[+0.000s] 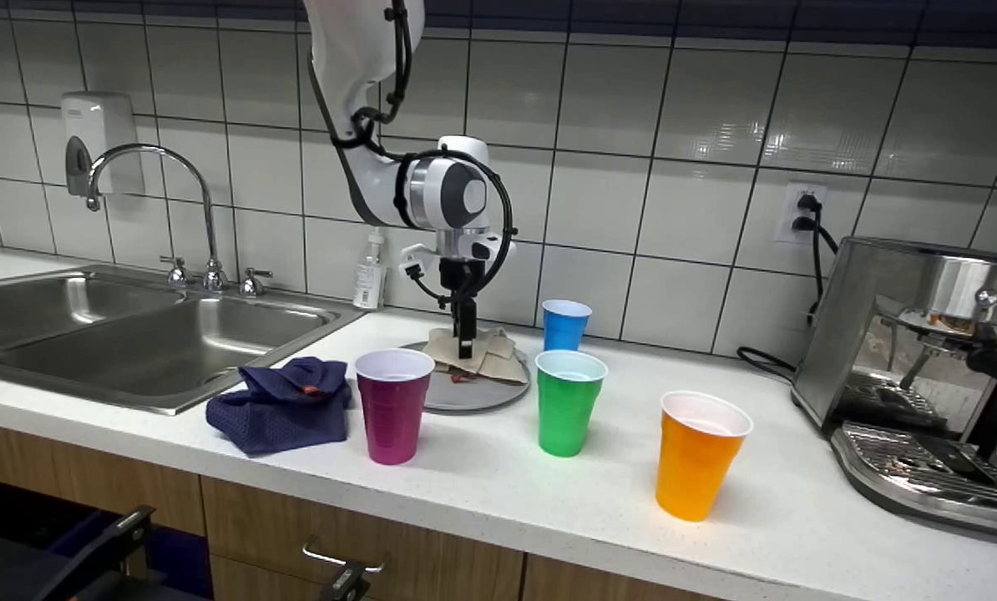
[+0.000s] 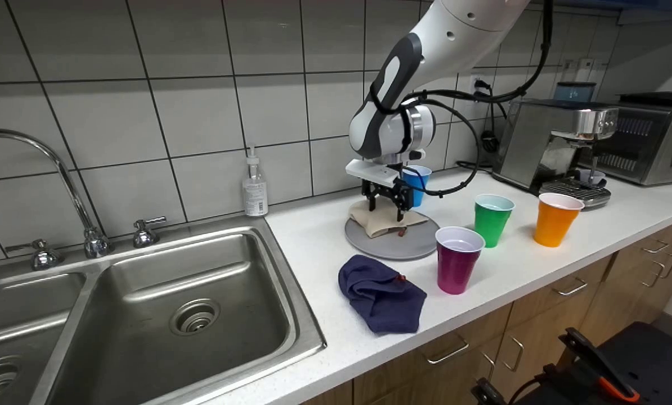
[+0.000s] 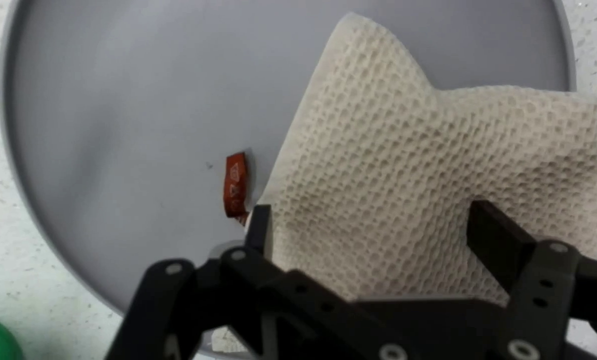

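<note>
My gripper points down over a beige, dimpled paper towel, its jaws wide apart. One finger stands at the towel's edge and the opposite one is over the towel; whether they touch it I cannot tell. The crumpled towel lies on a round grey plate, partly hanging past the rim. Close by the edge finger, a small red wrapped piece rests on the plate, partly under the towel. Both exterior views show the gripper above the towel. A navy cloth with a small red piece lies nearby.
Around the plate stand a purple cup, a green cup, an orange cup and a blue cup near the tiled wall. A sink, soap bottle and coffee machine share the counter.
</note>
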Controlling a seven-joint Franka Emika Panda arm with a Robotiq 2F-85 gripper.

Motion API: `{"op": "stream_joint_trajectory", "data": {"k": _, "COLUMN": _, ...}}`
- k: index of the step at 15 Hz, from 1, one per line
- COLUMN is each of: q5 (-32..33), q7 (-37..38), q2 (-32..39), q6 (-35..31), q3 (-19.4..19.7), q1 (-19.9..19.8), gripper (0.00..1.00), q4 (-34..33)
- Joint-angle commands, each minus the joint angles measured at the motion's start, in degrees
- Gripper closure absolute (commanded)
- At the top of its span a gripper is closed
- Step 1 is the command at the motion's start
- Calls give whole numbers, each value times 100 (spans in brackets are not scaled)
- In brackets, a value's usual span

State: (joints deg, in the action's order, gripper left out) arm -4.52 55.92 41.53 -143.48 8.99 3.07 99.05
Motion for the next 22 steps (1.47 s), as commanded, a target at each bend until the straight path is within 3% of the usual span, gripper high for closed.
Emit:
{"op": "stream_joint_trajectory", "data": {"k": 1, "q5": -57, "q7": -13, "q2": 15, "q6": 255, "q3": 39, "q1": -23, "gripper": 0, "q4": -199}}
{"op": "stream_joint_trajectory", "data": {"k": 14, "q5": -33, "q7": 77, "q2": 492, "q6": 302, "q3": 105, "q1": 22, "gripper": 0, "q4": -626}}
{"op": "stream_joint_trajectory", "data": {"k": 15, "q5": -36, "q7": 66, "q2": 520, "q6": 297, "q3": 100, "q1": 19, "gripper": 25, "q4": -657}}
{"op": "stream_joint_trajectory", "data": {"k": 16, "q5": -32, "q7": 67, "q2": 540, "q6": 291, "q3": 104, "q1": 24, "gripper": 26, "q4": -676}}
{"op": "stream_joint_trajectory", "data": {"k": 22, "q5": -20, "q7": 60, "q2": 565, "q6": 306, "q3": 107, "q1": 42, "gripper": 73, "q4": -755}}
